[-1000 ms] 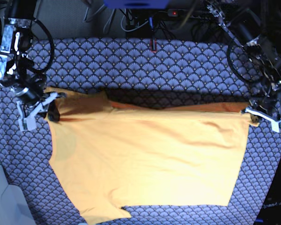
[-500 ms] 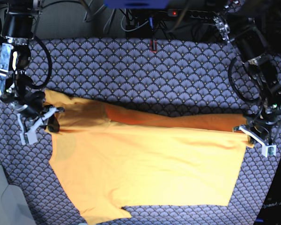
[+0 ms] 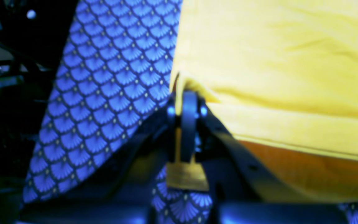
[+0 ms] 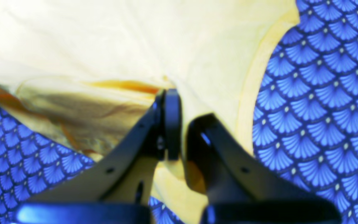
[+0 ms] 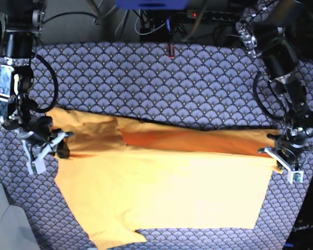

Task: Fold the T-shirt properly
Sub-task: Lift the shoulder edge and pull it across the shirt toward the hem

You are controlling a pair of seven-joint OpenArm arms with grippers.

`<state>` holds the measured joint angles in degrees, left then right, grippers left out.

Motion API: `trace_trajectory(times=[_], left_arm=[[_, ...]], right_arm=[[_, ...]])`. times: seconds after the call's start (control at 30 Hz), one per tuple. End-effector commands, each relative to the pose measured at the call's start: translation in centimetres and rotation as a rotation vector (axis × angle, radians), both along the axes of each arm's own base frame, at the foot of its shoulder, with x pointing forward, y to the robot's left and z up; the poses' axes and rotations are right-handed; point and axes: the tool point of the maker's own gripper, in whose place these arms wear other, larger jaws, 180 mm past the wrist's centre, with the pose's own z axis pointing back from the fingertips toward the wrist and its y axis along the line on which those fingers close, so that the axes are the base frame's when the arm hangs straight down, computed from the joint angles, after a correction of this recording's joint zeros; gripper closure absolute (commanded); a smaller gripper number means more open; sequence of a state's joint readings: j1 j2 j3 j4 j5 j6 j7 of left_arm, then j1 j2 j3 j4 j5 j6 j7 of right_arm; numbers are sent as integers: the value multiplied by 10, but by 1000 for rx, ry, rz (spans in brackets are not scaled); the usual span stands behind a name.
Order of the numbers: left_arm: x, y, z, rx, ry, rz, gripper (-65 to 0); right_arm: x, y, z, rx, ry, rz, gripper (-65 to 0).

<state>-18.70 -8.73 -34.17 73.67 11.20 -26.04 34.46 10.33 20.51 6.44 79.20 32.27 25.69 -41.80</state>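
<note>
The yellow-orange T-shirt (image 5: 167, 192) lies spread on the blue-grey scallop-patterned cloth (image 5: 161, 83), with its far edge folded toward the front. A darker orange strip (image 5: 198, 140) of the under layer shows behind the fold. My left gripper (image 5: 277, 159) is at the right end of the fold, shut on the shirt's corner. Up close, the left gripper (image 3: 186, 95) pinches the hem of the shirt (image 3: 275, 62). My right gripper (image 5: 55, 146) is at the left end, by the sleeve. Its jaws (image 4: 179, 102) are shut on a bunch of the fabric (image 4: 104, 46).
Black cables and a power strip (image 5: 198, 14) run behind the table's far edge. A pale object (image 5: 0, 219) stands off the table's front left. Both arms (image 5: 281, 57) (image 5: 13, 67) reach in from the back corners.
Both grippers have moved toward the front, drawing the shirt's held edge with them. A wider strip of the darker under layer now shows behind the fold.
</note>
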Motion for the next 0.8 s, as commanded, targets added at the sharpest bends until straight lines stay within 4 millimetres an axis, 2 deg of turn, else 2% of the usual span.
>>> trace_trajectory(times=[0.0, 0.1, 0.17, 0.37, 0.57, 0.7, 0.77], left_arm=[[14, 9, 31, 35, -78, 8, 0], [18, 9, 36, 51, -82, 6, 0], [24, -1, 37, 81, -74, -33, 0], [30, -14, 38, 121, -61, -86, 0], [28, -12, 36, 121, -56, -83, 0], [21, -10, 7, 91, 14, -82, 0], [19, -5, 0, 86, 32, -78, 0]], right_arm=[[14, 1, 20, -3, -59, 15, 0], [16, 13, 20, -11, -58, 50, 0], [16, 14, 17, -11, -52, 54, 0], [21, 9, 12, -91, -41, 45, 0], [21, 9, 11, -106, -39, 46, 0], [21, 9, 11, -107, -40, 45, 0], [21, 9, 11, -107, -42, 45, 0]])
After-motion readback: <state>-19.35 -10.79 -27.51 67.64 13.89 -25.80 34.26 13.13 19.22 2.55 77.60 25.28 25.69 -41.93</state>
